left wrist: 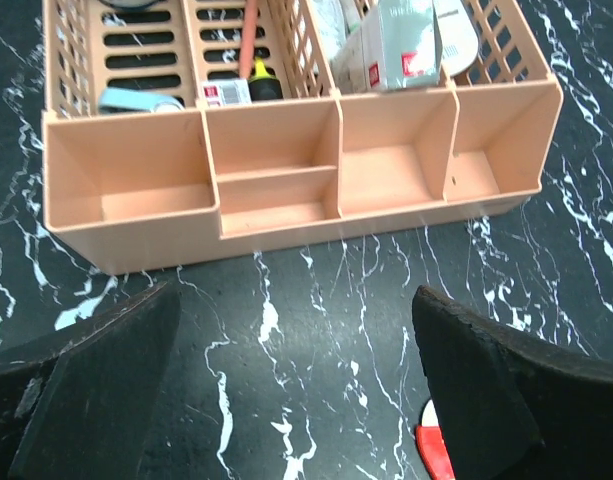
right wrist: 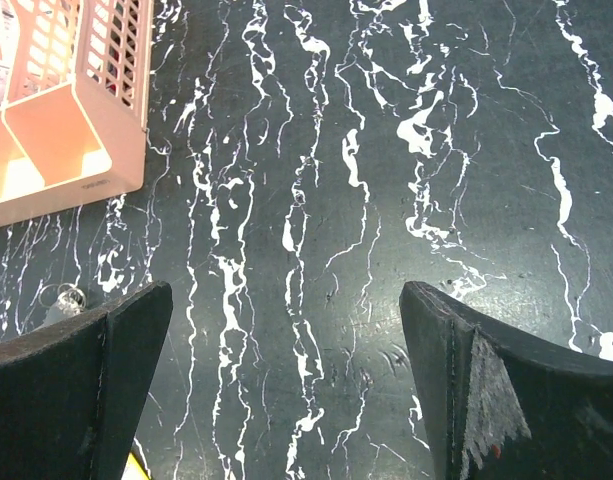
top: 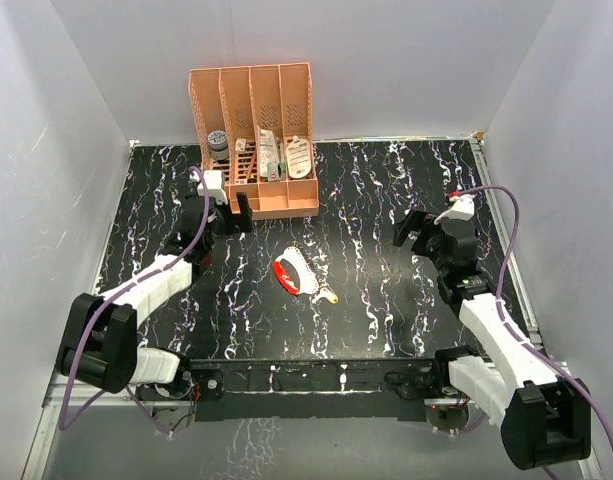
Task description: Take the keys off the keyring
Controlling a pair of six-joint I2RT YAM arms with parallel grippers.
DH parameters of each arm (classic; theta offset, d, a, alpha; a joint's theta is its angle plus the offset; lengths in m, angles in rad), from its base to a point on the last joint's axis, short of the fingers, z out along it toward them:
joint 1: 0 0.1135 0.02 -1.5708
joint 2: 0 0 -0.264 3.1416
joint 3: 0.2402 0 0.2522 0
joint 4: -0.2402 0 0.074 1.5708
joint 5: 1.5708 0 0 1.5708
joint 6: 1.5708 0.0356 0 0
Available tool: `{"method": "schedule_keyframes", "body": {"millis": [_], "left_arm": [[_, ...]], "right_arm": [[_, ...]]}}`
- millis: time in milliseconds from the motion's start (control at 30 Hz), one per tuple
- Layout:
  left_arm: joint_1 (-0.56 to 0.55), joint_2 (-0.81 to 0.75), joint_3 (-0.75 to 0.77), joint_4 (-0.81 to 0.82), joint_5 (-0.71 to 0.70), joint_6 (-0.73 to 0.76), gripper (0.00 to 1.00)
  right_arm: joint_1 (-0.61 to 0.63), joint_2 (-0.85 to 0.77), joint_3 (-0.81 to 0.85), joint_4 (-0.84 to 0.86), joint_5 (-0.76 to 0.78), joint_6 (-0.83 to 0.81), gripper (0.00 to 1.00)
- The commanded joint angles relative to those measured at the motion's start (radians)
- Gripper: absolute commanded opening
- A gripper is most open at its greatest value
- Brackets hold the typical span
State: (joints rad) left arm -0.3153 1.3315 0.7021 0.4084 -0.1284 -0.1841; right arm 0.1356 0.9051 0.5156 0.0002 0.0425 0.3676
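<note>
Nothing looks done yet: the keyring [top: 292,272] lies mid tabletop [top: 386,190], the key [top: 327,296] at its four o'clock, seemingly attached. Left tool [top: 231,218] at ten o'clock and right tool [top: 414,232] at three o'clock both gape, empty. All removal remains.

An orange rack [top: 254,140] stands at the far edge of the black marbled table [top: 386,320], left of centre, and bars any approach from behind. The left gripper [top: 226,215], jaws spread wide, hangs just in front of the rack's low front compartments, with only a narrow strip of bare surface between. A red-and-white tag [top: 291,270] and a small gold key [top: 328,296] lie near the table's middle, with open surface on every side of them. The right gripper [top: 416,236], equally wide, hangs toward the right edge above bare marble. White walls [top: 46,200] close the left, far and right edges. The far right corner offers the widest passage.
</note>
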Motion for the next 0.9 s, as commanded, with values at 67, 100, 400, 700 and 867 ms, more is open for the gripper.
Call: {"method": "schedule_keyframes", "body": {"millis": [67,100,400,700,867], "left_arm": [[-0.008,-0.019,-0.028,-0.02,0.062,-0.052,0.99],[-0.011,-0.014,-0.028,-0.026,0.069,-0.056,0.99],[-0.05,0.007,-0.028,-0.046,0.105,-0.067,0.99],[-0.143,-0.024,-0.034,-0.058,0.178,-0.015,0.99],[-0.143,-0.033,-0.016,-0.059,0.234,-0.023,0.99]], "right_arm": [[0.005,-0.015,0.01,0.054,-0.058,-0.018,0.98],[0.005,-0.007,0.013,0.055,-0.065,-0.018,0.98],[0.007,0.012,0.006,0.08,-0.135,-0.029,0.98],[0.108,0.052,-0.004,0.082,-0.163,-0.027,0.63],[0.281,0.076,0.005,0.037,-0.062,-0.048,0.33]]}}
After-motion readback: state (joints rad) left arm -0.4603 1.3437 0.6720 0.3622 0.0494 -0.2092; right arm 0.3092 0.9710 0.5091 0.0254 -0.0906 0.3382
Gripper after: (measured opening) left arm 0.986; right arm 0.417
